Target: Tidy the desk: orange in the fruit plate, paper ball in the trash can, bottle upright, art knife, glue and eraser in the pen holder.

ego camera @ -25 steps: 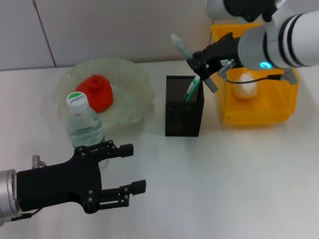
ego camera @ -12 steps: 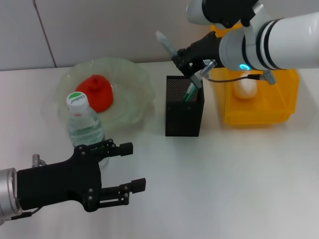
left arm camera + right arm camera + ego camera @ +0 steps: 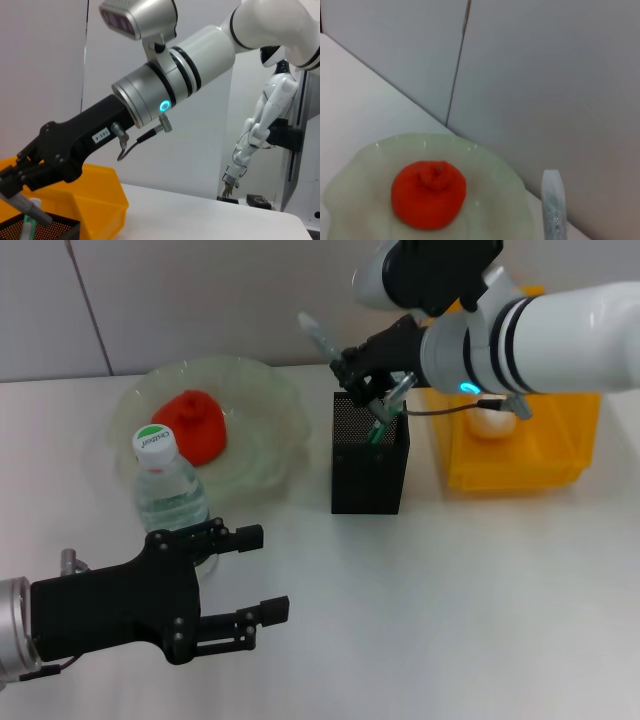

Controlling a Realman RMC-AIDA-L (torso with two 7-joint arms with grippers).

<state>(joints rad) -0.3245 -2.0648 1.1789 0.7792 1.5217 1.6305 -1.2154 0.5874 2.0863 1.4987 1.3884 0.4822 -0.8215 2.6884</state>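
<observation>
A grey-green stick, probably the glue (image 3: 322, 338), is clamped in the right gripper (image 3: 362, 375) right over the holder (image 3: 370, 453), tilted quite a bit. It should be straightened and lowered inside the rim before being let go. The left gripper (image 3: 262, 575) is parked open by the bottle (image 3: 168, 489).

The right gripper (image 3: 365, 375) is just above the pen holder (image 3: 369, 465). The trash can (image 3: 515, 445) stands to its right, the fruit plate (image 3: 262, 445) to its left, and the bottle (image 3: 168, 492) before the plate.
</observation>
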